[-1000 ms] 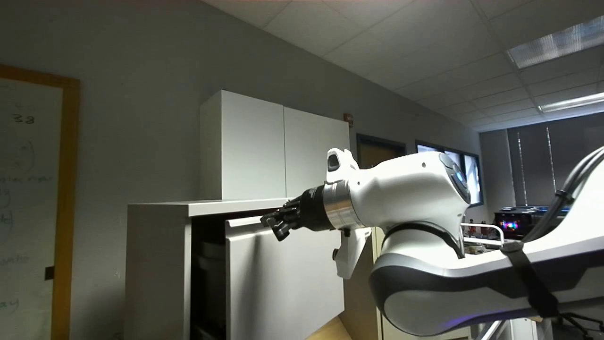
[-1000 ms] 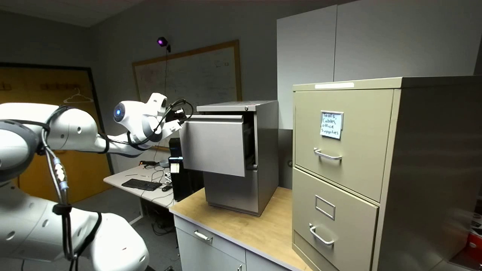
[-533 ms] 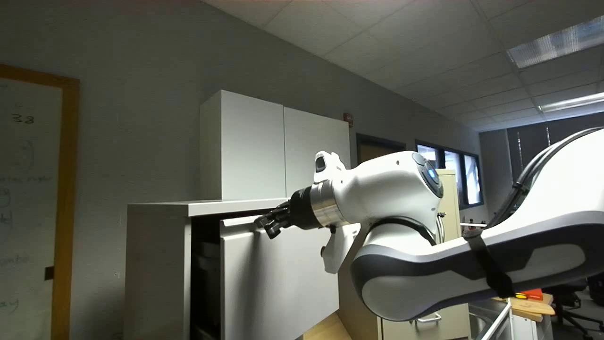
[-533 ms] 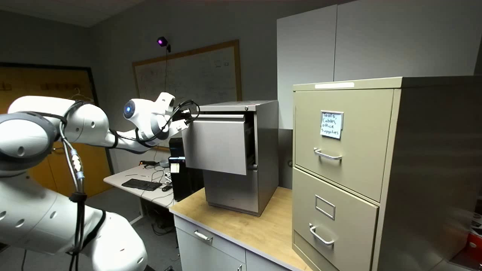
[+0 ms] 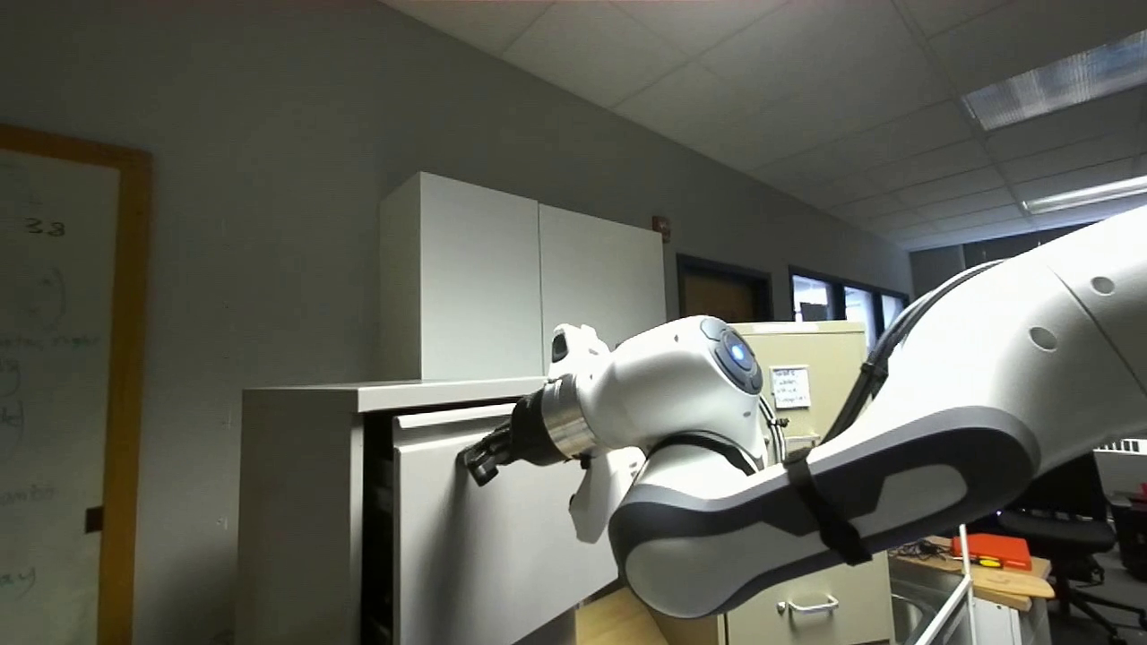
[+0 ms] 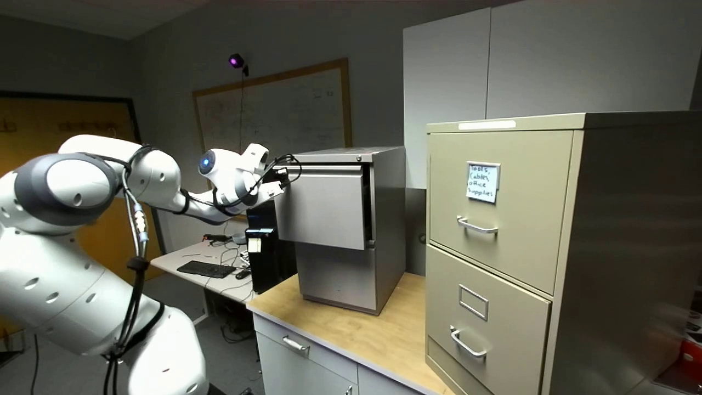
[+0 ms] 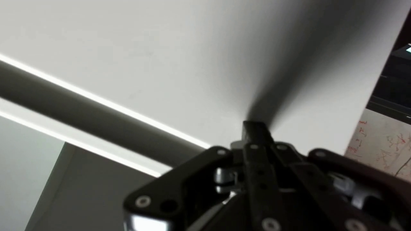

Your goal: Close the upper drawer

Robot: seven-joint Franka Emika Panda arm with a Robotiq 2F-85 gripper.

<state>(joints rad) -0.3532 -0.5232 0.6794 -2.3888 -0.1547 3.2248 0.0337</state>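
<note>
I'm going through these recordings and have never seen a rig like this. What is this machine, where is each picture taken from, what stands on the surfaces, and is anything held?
It is a robot arm, mostly white and jointed; the black end effector serves as its hand. Two pictures come from cameras outside the robot, looking from different places; the close-up comes from a camera on its wrist. A grey cabinet stands on a wooden counter, its upper drawer partly open in both exterior views. A beige filing cabinet is nearby, and a keyboard and mouse lie on a desk. Nothing is held: the end effector is closed, and its tip appears to touch the front of the upper drawer. That suits pushing it shut, which is the task.
</note>
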